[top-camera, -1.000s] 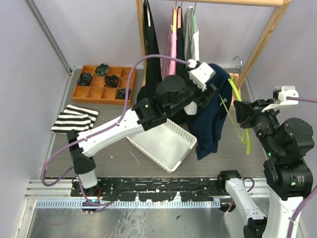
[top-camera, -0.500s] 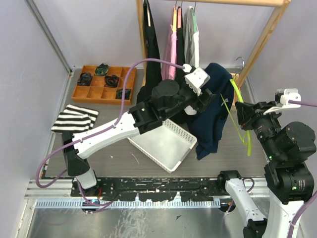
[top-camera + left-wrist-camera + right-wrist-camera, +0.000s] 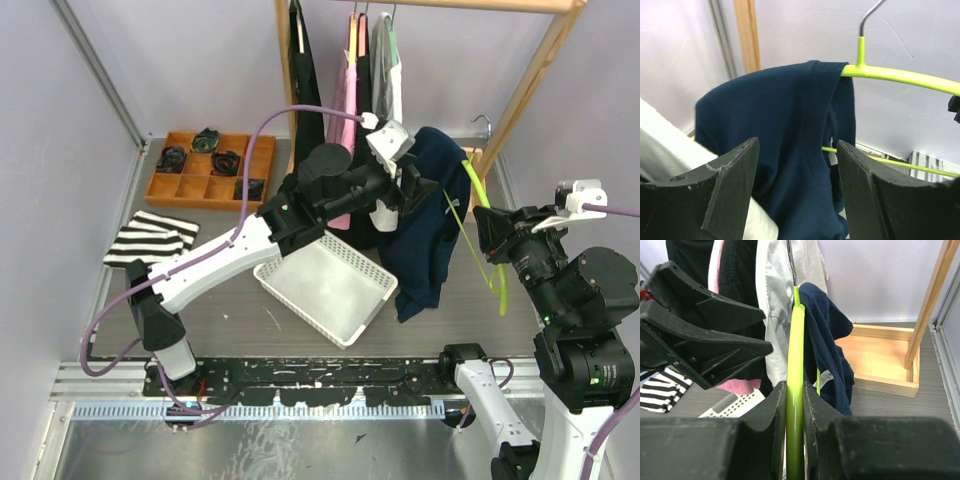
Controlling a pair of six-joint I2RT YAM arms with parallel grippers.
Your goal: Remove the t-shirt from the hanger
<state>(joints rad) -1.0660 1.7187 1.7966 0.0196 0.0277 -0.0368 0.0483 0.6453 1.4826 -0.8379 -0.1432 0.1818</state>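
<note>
Since one second ago the left arm has drawn back toward the left, so the white basket (image 3: pixel 325 285) below it now shows almost whole. The left gripper (image 3: pixel 797 144) has stayed in place by the shirt. It sits just beside the shirt, on its left side, with the jaws wide apart and nothing between them; the wrist view looks through the gap at the cloth.

The navy shirt (image 3: pixel 425 230) is not free yet. It hangs above the table, bunched on one end of the green hanger (image 3: pixel 478 205), and the other end is bare. The right gripper (image 3: pixel 794 387) is clamped on the hanger bar and holds it up.

I judge that one shoulder is already off. The left gripper must take the cloth and pull it off the last end.
</note>
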